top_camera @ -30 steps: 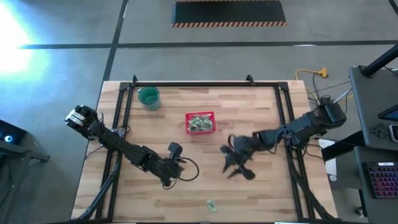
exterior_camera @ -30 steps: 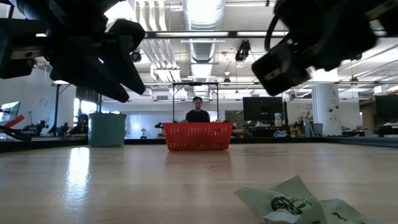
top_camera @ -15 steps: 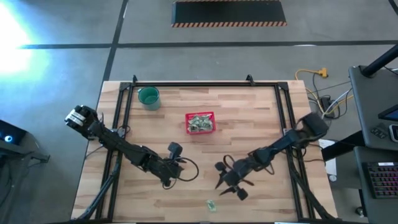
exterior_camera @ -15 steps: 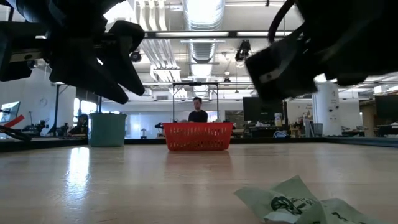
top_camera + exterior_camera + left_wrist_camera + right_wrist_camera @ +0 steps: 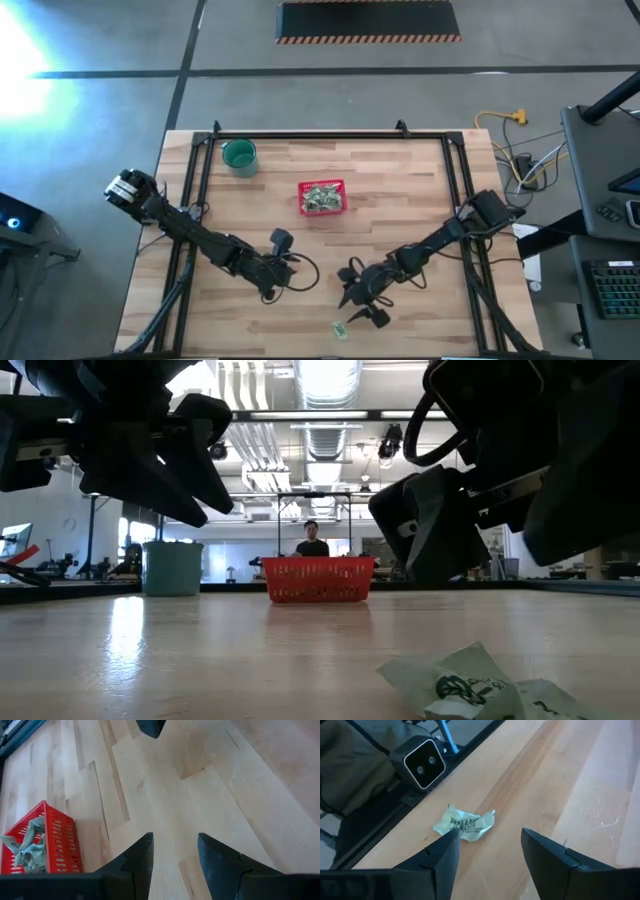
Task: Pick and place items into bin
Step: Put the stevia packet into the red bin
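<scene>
Nearly all packets (image 5: pixel 321 199) are piled in the red basket (image 5: pixel 321 184), one packet (image 5: pixel 463 824) is left, and the right gripper (image 5: pixel 487 851) is held partly open beside it.

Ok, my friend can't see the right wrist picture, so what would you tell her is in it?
The right end effector, fingers apart, points at one crumpled green-and-white packet lying on the wooden table near its edge. A small black camera sits just past that edge.

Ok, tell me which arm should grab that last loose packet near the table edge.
The right one. Its claw is open and hangs close to the packet, which lies just ahead of its fingers. The left claw is farther off.
</scene>
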You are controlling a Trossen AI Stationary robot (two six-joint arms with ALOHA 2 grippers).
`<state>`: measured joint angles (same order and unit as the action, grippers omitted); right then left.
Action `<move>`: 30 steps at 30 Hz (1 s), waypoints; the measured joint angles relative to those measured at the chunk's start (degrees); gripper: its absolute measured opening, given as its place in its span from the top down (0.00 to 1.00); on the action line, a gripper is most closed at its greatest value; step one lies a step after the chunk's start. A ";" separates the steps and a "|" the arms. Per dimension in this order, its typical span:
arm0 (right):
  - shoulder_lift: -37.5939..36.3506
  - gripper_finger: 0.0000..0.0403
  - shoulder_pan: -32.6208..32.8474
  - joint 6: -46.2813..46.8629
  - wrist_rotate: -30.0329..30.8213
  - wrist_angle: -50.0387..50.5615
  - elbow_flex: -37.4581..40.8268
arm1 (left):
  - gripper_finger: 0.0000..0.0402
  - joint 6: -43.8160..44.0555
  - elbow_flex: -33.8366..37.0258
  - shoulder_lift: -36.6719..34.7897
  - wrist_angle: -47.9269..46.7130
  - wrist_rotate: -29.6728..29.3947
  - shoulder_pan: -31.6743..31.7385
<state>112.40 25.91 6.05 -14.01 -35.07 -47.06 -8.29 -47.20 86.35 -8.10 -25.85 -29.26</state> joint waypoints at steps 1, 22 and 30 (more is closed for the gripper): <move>-0.01 0.49 0.00 -0.03 -0.02 0.22 -0.11 | 0.66 0.00 0.00 0.00 0.12 0.00 0.00; 2.93 0.47 0.91 -1.46 -1.28 5.45 -5.50 | 0.66 -0.04 0.59 0.00 0.15 0.00 0.00; 2.97 0.47 1.64 -2.39 -1.29 5.74 -5.80 | 0.66 -0.04 0.63 0.00 0.20 -0.01 0.00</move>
<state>115.37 27.55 3.66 -15.29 -29.33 -52.86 -8.34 -46.57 86.35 -7.89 -25.85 -29.26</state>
